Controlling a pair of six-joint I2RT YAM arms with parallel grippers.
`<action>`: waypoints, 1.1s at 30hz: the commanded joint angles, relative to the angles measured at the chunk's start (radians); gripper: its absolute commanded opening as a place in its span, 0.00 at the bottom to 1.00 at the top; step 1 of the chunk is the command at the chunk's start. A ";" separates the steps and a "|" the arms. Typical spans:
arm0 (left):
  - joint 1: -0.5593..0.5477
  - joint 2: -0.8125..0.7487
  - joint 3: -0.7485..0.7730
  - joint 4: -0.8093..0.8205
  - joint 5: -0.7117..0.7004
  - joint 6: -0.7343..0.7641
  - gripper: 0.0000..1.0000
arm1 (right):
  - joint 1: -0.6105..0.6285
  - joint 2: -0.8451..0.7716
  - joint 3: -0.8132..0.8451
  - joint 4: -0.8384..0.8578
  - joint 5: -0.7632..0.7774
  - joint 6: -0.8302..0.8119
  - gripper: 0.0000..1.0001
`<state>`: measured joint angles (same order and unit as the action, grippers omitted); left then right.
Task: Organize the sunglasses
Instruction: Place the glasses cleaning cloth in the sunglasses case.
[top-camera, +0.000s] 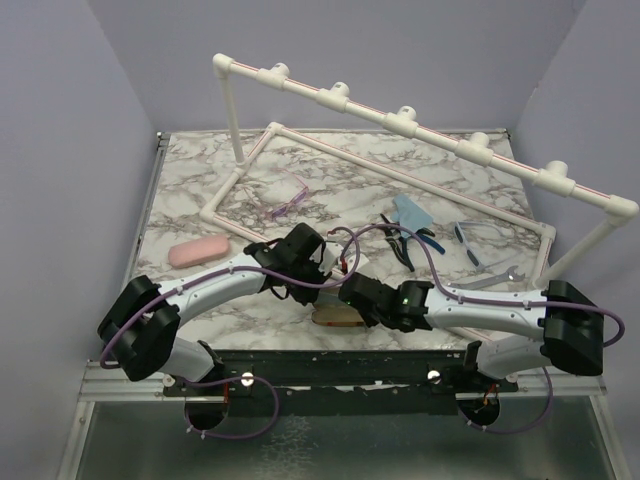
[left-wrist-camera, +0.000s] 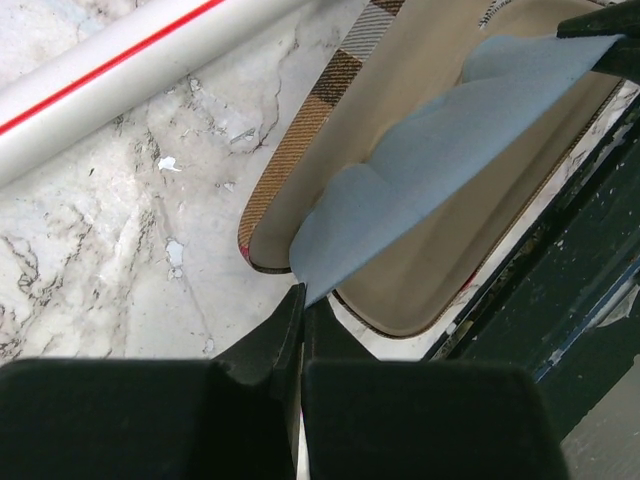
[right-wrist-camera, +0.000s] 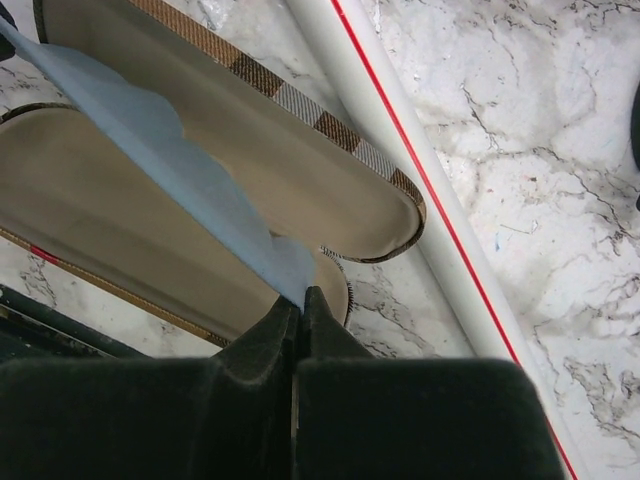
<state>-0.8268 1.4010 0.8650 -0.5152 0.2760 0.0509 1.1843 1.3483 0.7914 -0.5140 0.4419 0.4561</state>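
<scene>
While both arms lean in toward the middle of the near edge, I log them meeting over the brown plaid case (top-camera: 335, 316). It lies open on the marble table (top-camera: 200, 180) with its beige lining facing up.

Left gripper (left-wrist-camera: 302, 300): fingers pressed together, pinching one corner of a pale blue cloth (left-wrist-camera: 440, 170).

Right gripper (right-wrist-camera: 302, 300): fingers likewise together, pinching the opposite corner of the same cloth.

The cloth is stretched between the two grippers across the open case. I cannot tell whether it touches the lining. In the top view the wrists hide it.

Both wrist views show a length of the white pipe frame (left-wrist-camera: 120, 70), with its red stripe, running just beside the case.

Sunglasses, from the top view:
- The pink-purple sunglasses (top-camera: 287, 203) lie flat on the marble at left-centre, beyond the left wrist. They are well apart from the case and nothing touches them.
- The blue sunglasses (top-camera: 470, 243) lie on the marble toward the right, beyond the right forearm, also untouched. They are near the pliers (top-camera: 405, 245), on their right.

Neither pair is in the case.

Other items:
- A pink case (top-camera: 197, 250) lies closed on the left side of the table, just beyond the left arm.
- A light blue sheet (top-camera: 412, 212) lies flat on the table just behind the pliers. I cannot tell what it is made of from this view.
</scene>
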 joint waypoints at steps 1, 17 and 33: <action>-0.129 -0.006 0.017 0.008 0.204 0.252 0.00 | -0.025 0.060 0.007 0.020 -0.056 -0.009 0.01; -0.218 0.014 -0.022 0.056 0.284 0.276 0.00 | -0.023 0.049 -0.049 0.069 -0.124 0.032 0.00; -0.231 -0.001 -0.071 0.145 0.258 0.277 0.00 | -0.019 0.077 -0.065 0.113 -0.170 0.062 0.01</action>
<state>-0.8795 1.4349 0.7967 -0.4900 0.2573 0.0181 1.2041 1.3605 0.7269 -0.5056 0.3130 0.5121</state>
